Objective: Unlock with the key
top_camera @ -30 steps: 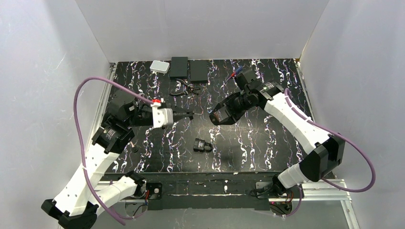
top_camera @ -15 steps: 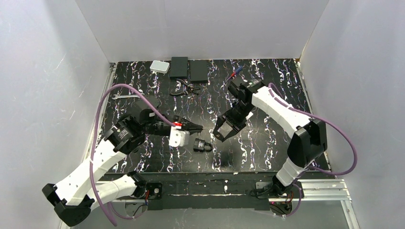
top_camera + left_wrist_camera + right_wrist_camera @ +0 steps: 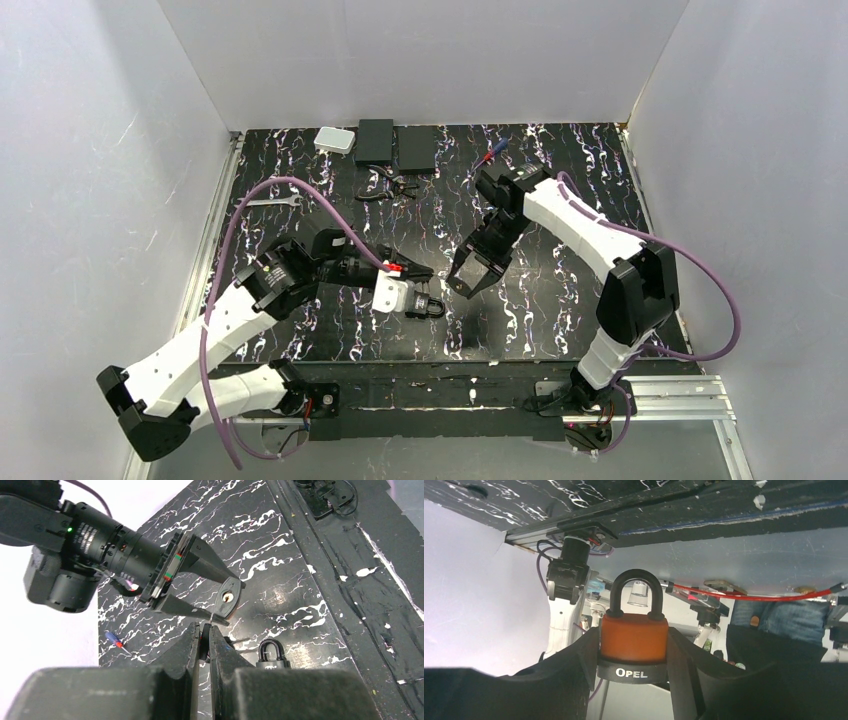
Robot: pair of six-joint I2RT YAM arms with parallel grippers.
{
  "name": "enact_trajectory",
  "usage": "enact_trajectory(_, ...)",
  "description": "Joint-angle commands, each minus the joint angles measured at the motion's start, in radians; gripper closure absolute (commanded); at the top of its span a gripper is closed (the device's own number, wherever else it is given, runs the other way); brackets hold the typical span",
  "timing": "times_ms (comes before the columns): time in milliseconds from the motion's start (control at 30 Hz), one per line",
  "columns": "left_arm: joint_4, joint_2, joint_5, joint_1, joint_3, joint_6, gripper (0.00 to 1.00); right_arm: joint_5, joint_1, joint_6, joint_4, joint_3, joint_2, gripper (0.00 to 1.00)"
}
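My left gripper (image 3: 202, 626) is shut on the key (image 3: 204, 639). Its dark head is pinched between the fingers and its thin silvery blade (image 3: 211, 617) sticks out forward. My right gripper (image 3: 634, 642) is shut on an orange padlock (image 3: 634, 637) with a black base marked OPEL and a black shackle. In the left wrist view that padlock's keyhole end (image 3: 229, 596) faces the key, with the blade tip just below it and a short gap apart. In the top view the left gripper (image 3: 422, 272) and the right gripper (image 3: 468, 280) point at each other over the mat's middle.
A second, black padlock (image 3: 427, 303) lies on the mat under the left wrist and also shows in the left wrist view (image 3: 270, 652). A red-and-blue screwdriver (image 3: 494, 151), pliers (image 3: 385, 190), a wrench (image 3: 268, 201), a white box (image 3: 334, 140) and two black boxes (image 3: 375, 140) lie at the back.
My left arm has swung right and toward the front, bringing the key close to the right gripper. The right gripper tilted down toward the middle, then slowed.
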Motion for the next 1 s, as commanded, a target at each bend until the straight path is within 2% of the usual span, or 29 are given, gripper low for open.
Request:
enact_trajectory(0, 0.004, 0.026, -0.023, -0.032, 0.011, 0.012, 1.0, 0.017, -0.019, -0.023, -0.002, 0.089, 0.001, 0.99)
enact_trajectory(67, 0.006, 0.045, -0.044, -0.055, 0.018, 0.021, 1.0, 0.076, -0.023, -0.003, -0.045, 0.099, 0.004, 0.99)
enact_trajectory(200, 0.005, 0.085, -0.095, -0.096, 0.04, 0.014, 1.0, 0.096, -0.027, 0.09, -0.047, -0.027, -0.058, 0.99)
enact_trajectory(367, 0.006, 0.118, -0.173, -0.138, 0.057, 0.014, 1.0, 0.143, -0.041, 0.163, -0.048, -0.054, -0.101, 0.99)
enact_trajectory(967, 0.049, 0.223, -0.26, -0.23, 0.086, 0.044, 1.0, 0.145, -0.042, 0.164, -0.048, -0.08, -0.106, 0.99)
